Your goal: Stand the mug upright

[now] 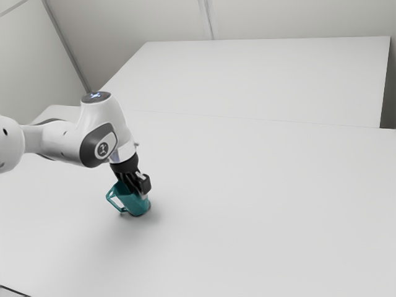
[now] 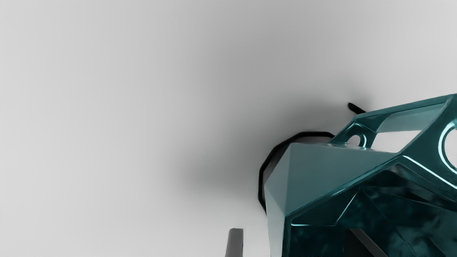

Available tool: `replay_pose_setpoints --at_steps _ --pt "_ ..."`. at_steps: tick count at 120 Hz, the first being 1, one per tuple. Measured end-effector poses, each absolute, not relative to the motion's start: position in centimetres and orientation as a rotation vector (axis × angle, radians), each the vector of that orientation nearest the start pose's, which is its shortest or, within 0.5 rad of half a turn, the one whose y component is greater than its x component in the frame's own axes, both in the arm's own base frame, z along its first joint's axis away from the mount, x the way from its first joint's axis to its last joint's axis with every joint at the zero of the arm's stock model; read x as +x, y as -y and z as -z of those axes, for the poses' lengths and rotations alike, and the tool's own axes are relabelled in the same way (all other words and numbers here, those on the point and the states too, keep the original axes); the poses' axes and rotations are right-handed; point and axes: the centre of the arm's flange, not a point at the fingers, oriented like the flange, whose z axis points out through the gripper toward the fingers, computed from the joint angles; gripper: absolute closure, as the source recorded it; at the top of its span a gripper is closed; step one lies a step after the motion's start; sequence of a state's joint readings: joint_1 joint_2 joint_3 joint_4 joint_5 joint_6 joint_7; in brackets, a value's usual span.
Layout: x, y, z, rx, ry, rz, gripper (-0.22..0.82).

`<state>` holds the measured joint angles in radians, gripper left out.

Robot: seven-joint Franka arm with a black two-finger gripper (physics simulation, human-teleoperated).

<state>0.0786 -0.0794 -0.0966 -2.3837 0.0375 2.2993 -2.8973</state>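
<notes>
The teal mug [image 1: 133,202] is on the white table [image 1: 260,192], toward the exterior view's left and on the near part of the surface. It leans instead of standing straight: its mouth tips up toward the exterior view's left, and its base is low, toward the right. The handle [image 1: 111,196] sticks out on the exterior view's left side, its lower corner down close to the table.

The arm [image 1: 102,133] comes in from the exterior view's left and slants down to the mug, with the black tool [image 1: 140,190] right at the mug's mouth. The tool is wide, its two fingers well apart. In the wrist view, one finger [image 2: 234,243] is outside the mug, with a gap between it and the mug's side, and the other finger [image 2: 360,244] is over the mouth, so the mug's side lies between them without being pinched. The handle is off to one side of the fingers, and a dark edge [image 2: 261,178] curves around the base. A pale wall [image 1: 148,18] rises beyond the table's far edge
</notes>
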Motion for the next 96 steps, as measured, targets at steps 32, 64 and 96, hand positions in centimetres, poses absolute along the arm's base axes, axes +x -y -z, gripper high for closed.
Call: replay_pose_setpoints --at_steps 32,64,96 --pt "47.8 1.4 -40.4 0.454 -3.05 -0.084 0.1" --pt "51.8 1.6 -48.7 0.438 -2.974 -0.097 0.03" --pt "56.2 3.4 -57.0 0.501 -2.951 -0.145 0.01"
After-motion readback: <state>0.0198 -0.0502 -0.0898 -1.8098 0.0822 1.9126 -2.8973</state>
